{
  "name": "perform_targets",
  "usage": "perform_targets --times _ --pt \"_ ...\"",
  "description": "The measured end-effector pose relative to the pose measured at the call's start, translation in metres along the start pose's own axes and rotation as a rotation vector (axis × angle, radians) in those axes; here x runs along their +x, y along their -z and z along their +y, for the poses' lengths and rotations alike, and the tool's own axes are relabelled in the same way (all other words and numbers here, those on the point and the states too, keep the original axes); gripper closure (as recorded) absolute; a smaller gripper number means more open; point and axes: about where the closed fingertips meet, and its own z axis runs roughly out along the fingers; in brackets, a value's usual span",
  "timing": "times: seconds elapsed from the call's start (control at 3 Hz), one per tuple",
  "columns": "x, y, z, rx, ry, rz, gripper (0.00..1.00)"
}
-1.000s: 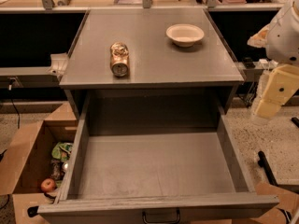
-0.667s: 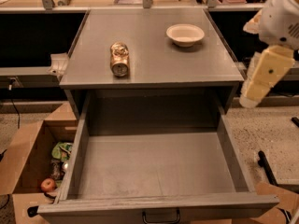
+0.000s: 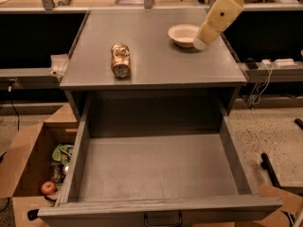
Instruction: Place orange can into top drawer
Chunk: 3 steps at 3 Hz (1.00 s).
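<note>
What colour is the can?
The can is golden orange, silver-ended; camera view. Pincer seen; arm by bowl.

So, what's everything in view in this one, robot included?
orange can: one, golden-orange, lying on its side on the cabinet top, left of centre
white bowl: one, white, upright on the cabinet top, back right
cabinet top: one, grey, behind and above the open drawer
top drawer: one, grey, pulled fully open toward the camera
drawer handle: one, dark, on the drawer front
cardboard box: one, brown, open, on the floor to the left
apple: one, red, inside the box
arm: one, cream, slanting down from the upper right
claw: one, at the arm's tip, by the bowl's right edge
</note>
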Motion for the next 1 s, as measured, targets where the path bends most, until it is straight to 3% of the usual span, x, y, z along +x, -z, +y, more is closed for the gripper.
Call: perform_targets --times 1.0 --pt "-0.0093 -0.0023 -0.0054 0.024 -0.054 -0.014 0.00"
